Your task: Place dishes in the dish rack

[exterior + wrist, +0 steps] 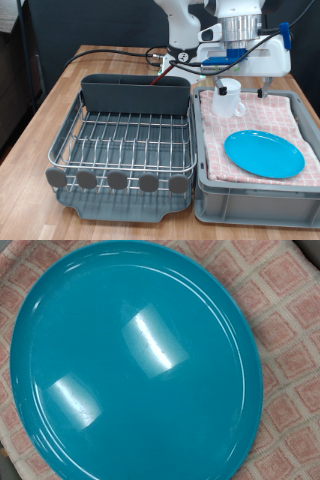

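The round bright-blue plate [264, 153] lies flat on the pink checkered cloth in the grey crate, and it fills the wrist view [140, 370]. The white handled mug [228, 98] stands on the cloth at the crate's far left corner. The reddish-brown wooden spoon [160, 70] stands in the tall cutlery compartment [135, 95] at the back of the dish rack [125, 140]. My gripper [240, 68] hangs above the crate's far side, close to the mug. No fingers show in the wrist view, and nothing shows between them.
The grey crate [255, 190] with the pink checkered cloth [290, 120] stands to the exterior view's right of the rack. The rack's wire grid [130, 135] holds nothing. Black cables [100, 52] lie on the wooden table behind the rack.
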Robot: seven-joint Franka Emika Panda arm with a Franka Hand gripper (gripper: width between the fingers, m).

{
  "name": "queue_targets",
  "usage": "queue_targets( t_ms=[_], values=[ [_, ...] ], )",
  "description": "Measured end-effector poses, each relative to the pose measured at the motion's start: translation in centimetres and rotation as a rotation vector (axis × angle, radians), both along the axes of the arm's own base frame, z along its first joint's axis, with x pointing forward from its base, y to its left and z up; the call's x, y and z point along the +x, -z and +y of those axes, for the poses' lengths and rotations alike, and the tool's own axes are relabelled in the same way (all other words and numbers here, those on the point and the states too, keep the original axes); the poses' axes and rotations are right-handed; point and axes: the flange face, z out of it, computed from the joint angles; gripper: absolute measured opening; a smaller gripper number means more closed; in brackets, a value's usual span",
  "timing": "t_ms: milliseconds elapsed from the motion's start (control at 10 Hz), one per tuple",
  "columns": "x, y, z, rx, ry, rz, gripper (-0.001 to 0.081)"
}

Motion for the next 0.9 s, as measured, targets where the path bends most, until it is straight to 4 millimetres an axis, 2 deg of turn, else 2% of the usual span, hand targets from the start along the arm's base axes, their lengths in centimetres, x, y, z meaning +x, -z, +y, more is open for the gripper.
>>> queue_targets(
  t_ms=[500, 900],
  values=[
    [-0.4, 3.9, -1.6, 0.057, -0.03, -0.005, 0.0802],
    [-0.8, 6.8, -1.3, 0.07, -0.052, -0.029, 0.0802]
  ],
)
